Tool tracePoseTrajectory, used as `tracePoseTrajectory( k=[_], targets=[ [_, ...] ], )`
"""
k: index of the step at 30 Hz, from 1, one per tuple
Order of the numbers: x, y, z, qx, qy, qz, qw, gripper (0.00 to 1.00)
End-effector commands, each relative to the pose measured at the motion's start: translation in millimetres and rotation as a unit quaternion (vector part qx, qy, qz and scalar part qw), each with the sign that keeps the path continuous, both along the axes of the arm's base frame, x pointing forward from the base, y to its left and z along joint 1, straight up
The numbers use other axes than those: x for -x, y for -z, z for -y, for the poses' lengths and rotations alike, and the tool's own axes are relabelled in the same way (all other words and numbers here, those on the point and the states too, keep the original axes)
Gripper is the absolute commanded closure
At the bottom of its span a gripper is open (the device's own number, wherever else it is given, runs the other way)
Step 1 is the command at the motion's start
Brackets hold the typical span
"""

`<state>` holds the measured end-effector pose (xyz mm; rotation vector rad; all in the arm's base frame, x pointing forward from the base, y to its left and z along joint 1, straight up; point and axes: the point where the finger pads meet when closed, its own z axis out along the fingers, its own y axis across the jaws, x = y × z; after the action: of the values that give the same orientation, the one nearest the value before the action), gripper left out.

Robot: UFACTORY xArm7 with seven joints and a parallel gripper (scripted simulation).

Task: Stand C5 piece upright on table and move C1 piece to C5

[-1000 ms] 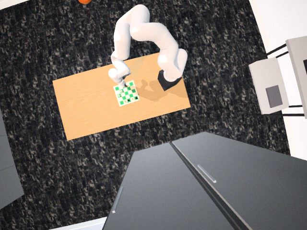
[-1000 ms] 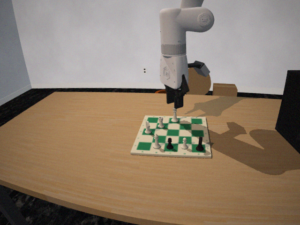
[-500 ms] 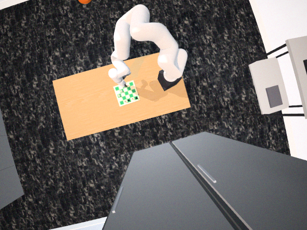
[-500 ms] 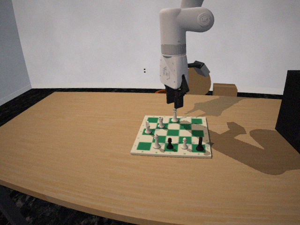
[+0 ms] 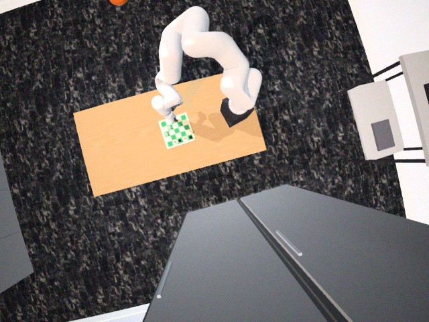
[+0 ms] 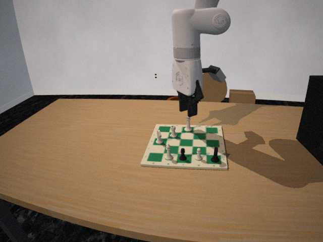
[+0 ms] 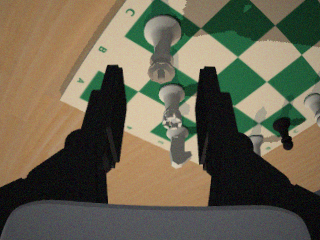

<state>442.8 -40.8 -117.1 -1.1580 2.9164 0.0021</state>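
Observation:
A small green and white chessboard (image 6: 185, 146) lies on the wooden table and also shows in the overhead view (image 5: 176, 130). A white piece (image 6: 187, 124) stands upright on the C file in the board's far edge row. My gripper (image 6: 191, 112) hangs straight above it, fingers part open, with the tips at about the height of the piece's top. In the wrist view the piece (image 7: 162, 40) stands between and just beyond the fingertips, and nothing is gripped. A black pawn (image 6: 182, 154) stands on the C file in the near edge row.
A white rook (image 6: 173, 131) and a white knight (image 6: 159, 137) stand close to the left of the gripper. A white bishop (image 6: 168, 152), a white pawn (image 6: 198, 154) and a tall black piece (image 6: 215, 155) stand in the near row. The arm's dark base (image 5: 235, 116) stands right of the board.

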Motion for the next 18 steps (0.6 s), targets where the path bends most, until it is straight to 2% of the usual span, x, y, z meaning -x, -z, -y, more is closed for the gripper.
tracePoseTrajectory(
  k=[1,11,18],
  targets=[
    [-2,-1,0,0.000,0.000,0.002,1.000,0.58],
    [-2,0,0,0.000,0.000,0.002,1.000,0.58],
    [-2,11,0,0.000,0.000,0.002,1.000,0.58]
  ],
)
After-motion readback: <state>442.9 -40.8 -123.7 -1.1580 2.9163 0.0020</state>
